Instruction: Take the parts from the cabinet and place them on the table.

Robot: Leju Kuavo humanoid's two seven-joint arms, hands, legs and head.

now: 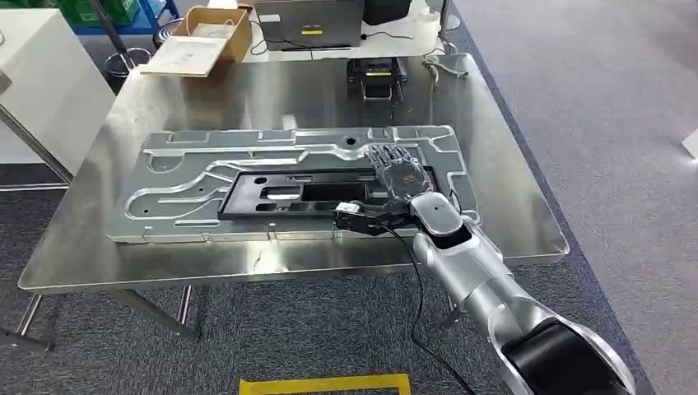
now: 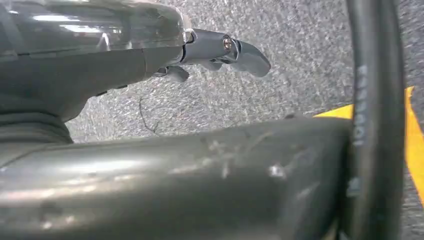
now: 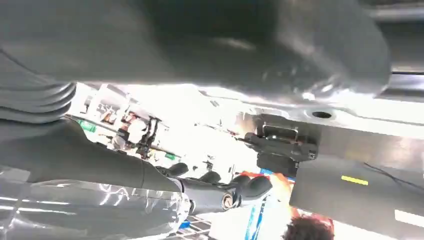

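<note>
A long black frame part (image 1: pixel 288 193) lies flat on top of a large silver stamped panel (image 1: pixel 189 164) on the steel table (image 1: pixel 510 206). My right hand (image 1: pixel 399 177) lies palm down over the black part's right end, fingers stretched out towards the panel's far edge. In the right wrist view its fingers (image 3: pixel 220 192) are extended with nothing between them, and the room shows beyond. My left hand (image 2: pixel 220 50) hangs beside my body above grey carpet, fingers loosely extended and holding nothing.
At the table's far edge stand a cardboard box (image 1: pixel 210 37), a grey case (image 1: pixel 309 20) and a small black device (image 1: pixel 377 78). A white cabinet (image 1: pixel 41 74) is at the left. Yellow tape (image 1: pixel 325 384) marks the carpet in front of me. A person (image 3: pixel 307 230) is beyond the table.
</note>
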